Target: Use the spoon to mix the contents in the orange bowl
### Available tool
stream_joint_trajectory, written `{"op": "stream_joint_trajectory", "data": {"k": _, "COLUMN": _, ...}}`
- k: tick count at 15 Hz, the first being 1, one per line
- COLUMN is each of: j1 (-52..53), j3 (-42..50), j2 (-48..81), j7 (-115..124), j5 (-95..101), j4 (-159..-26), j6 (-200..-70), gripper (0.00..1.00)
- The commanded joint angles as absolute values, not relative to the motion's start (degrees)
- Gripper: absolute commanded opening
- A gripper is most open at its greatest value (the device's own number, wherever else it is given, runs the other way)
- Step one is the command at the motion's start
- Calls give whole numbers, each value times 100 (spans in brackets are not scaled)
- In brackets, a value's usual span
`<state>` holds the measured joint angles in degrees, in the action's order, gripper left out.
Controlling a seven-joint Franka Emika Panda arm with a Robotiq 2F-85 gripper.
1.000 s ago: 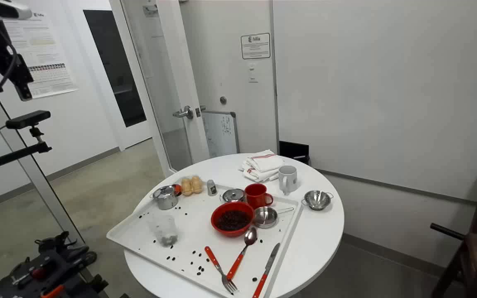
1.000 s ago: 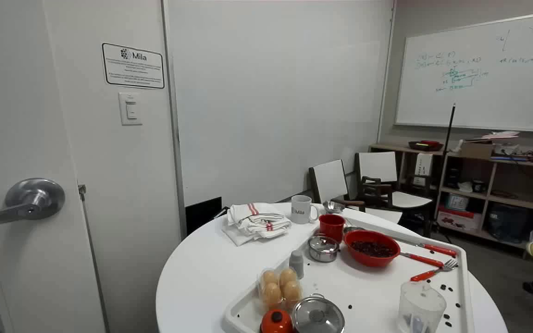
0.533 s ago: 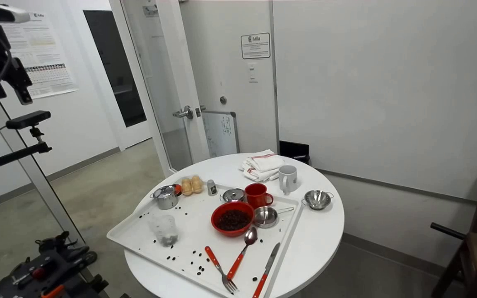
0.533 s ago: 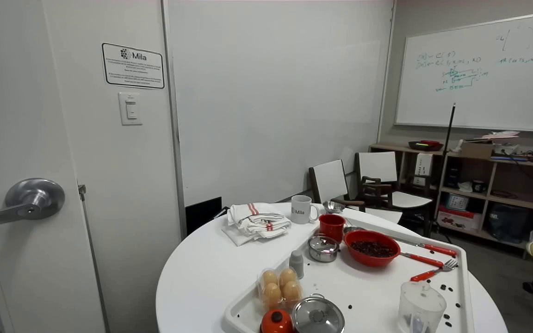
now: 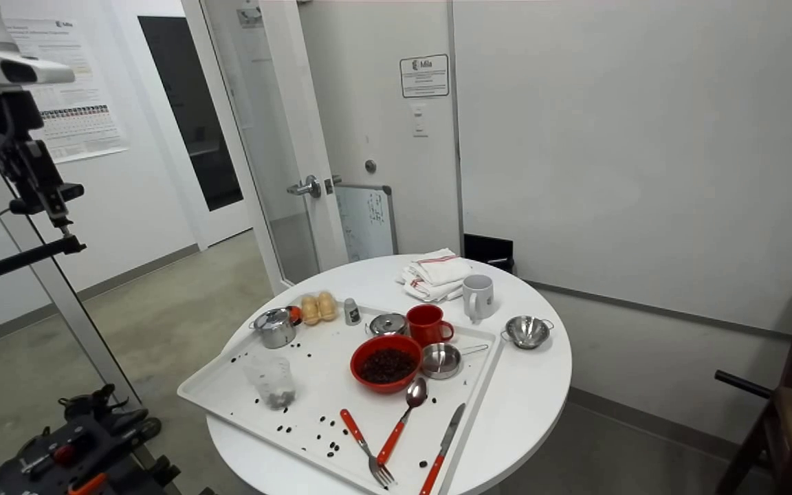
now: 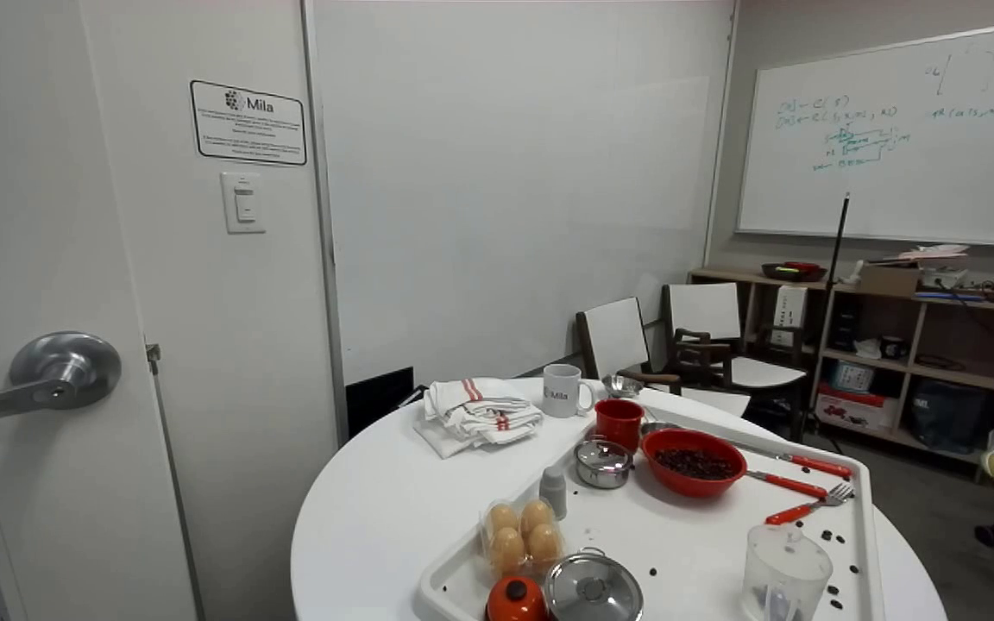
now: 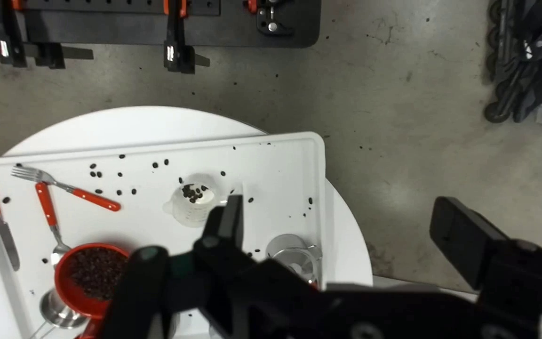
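The red-orange bowl (image 5: 383,387) stands on the white tray with dark beans (image 5: 386,366) in it. It also shows in an exterior view (image 6: 692,488) and in the wrist view (image 7: 71,297), where the gripper hides part of it. The spoon (image 5: 394,436) lies on the tray beside the bowl, its steel head near the rim and its red handle pointing away. It also shows in the wrist view (image 7: 46,203). My gripper (image 7: 339,216) is wide open and empty, high above the tray's far side from the spoon. It shows at the left in an exterior view (image 5: 58,214).
A fork (image 5: 367,447) lies by the spoon's handle end, and a knife (image 5: 447,440) beside it. A red cup (image 5: 426,326) and a steel pan (image 5: 441,361) stand close to the bowl. A clear measuring cup (image 5: 272,385) and steel pot (image 5: 276,328) stand on the tray (image 5: 320,405).
In an exterior view my gripper has moved down and slightly right, and its fingers have turned. The bowl, spoon and other things have not moved.
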<state>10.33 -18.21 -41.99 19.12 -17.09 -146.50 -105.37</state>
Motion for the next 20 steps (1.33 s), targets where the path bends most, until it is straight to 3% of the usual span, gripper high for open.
{"op": "stream_joint_trajectory", "data": {"k": 1, "j1": 920, "j3": -1831, "j2": -4590, "j7": 2112, "j5": -1445, "j4": -15279, "j6": -10728, "gripper": 100}}
{"op": "stream_joint_trajectory", "data": {"k": 12, "j1": 701, "j3": -1691, "j2": -4470, "j7": 2276, "j5": -1175, "j4": -15660, "j6": -11064, "gripper": 100}}
{"op": "stream_joint_trajectory", "data": {"k": 20, "j1": -213, "j3": -839, "j2": -2833, "j7": 1733, "j5": -361, "j4": -14399, "j6": -11075, "gripper": 100}}
